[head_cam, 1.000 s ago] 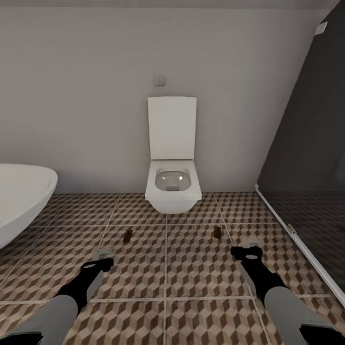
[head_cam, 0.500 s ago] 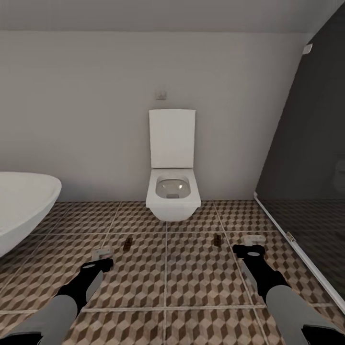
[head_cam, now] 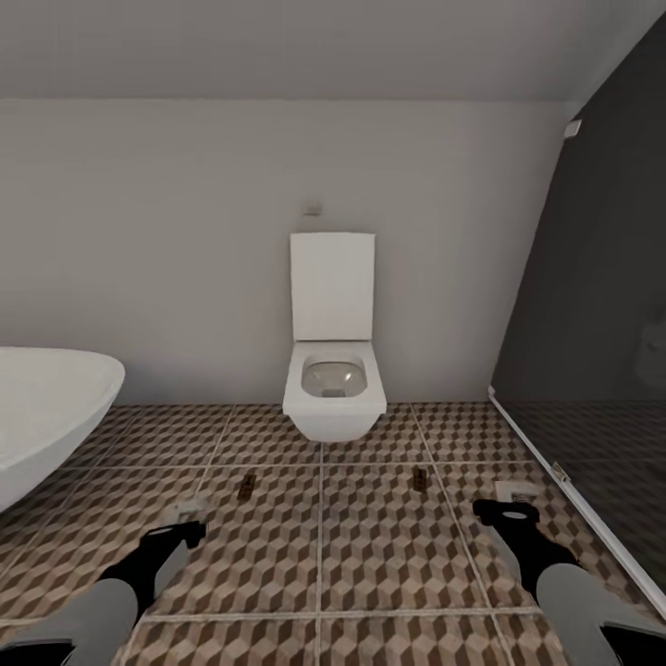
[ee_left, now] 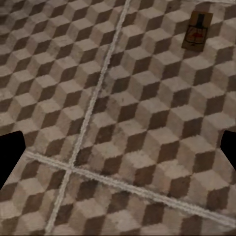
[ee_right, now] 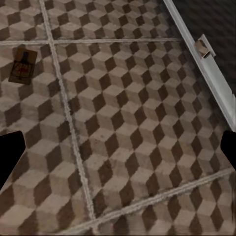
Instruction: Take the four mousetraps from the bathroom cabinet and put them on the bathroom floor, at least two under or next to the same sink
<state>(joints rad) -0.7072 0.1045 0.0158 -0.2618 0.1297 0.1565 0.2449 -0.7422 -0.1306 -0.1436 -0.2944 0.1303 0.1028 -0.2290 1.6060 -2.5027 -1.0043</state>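
Observation:
Two mousetraps lie flat on the cube-patterned bathroom floor in front of the toilet. One mousetrap lies ahead of my left gripper, and the left wrist view shows this mousetrap with its red mark. The other mousetrap lies ahead and inward of my right gripper; this trap also appears in the right wrist view. Both grippers hang low over the tiles, open, with nothing between their fingers. The cabinet and the sink are out of view.
A white wall-hung toilet with its lid up stands against the far wall. The rim of a white oval bathtub juts in at the left. A dark glass shower screen with a white floor rail bounds the right side.
The whole picture has shifted as the camera drew back and tilted up, showing more ceiling. Both arms sit lower in the picture. The two traps lie where they were.

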